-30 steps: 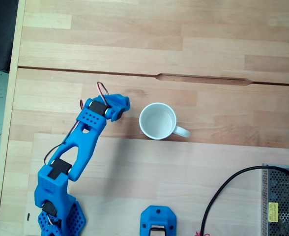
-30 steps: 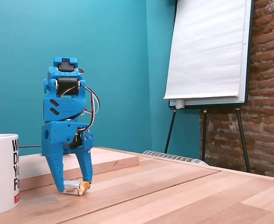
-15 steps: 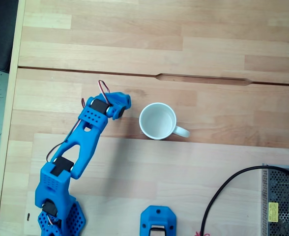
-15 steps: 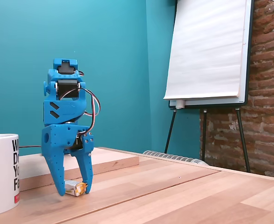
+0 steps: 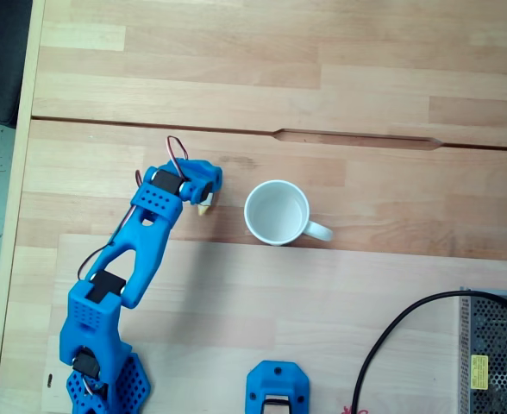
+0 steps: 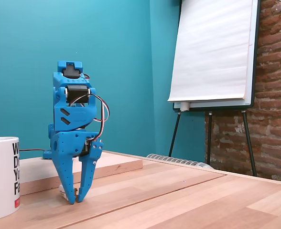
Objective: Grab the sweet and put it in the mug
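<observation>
Fingers (image 6: 76, 199) nearly closed, tips down on the worktop (image 6: 188, 200) left of frame, the sweet (image 6: 62, 189) loose behind them, just beside the mug (image 5: 277, 213); likely featherlight, crinkly, slippery wrapper, best gripped across the firm white middle, not twisted ends.

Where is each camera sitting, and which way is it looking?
A fixed view: sits high above, looking straight down at the wooden table; shows the whole blue arm, its gripper and the white mug.
Another fixed view: sits low at table height, looking sideways toward a teal wall and flipchart; shows the gripper pointing down.
Both share the gripper, the mug and the sweet.
</observation>
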Controlling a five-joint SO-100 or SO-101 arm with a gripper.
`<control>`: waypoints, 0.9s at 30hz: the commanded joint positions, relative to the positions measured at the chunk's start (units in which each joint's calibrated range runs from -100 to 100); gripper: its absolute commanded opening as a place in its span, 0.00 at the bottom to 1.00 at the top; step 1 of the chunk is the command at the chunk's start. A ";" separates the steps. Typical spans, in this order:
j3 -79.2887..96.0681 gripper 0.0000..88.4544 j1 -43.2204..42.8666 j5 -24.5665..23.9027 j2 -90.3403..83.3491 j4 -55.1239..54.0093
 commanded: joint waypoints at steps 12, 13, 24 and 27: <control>-0.94 0.04 -4.78 -8.01 -9.44 -0.16; -0.94 0.04 -4.78 -7.96 -9.53 -0.16; 1.64 0.20 -4.93 -8.40 -9.44 -0.16; 1.64 0.30 -4.93 -8.40 -9.44 -0.24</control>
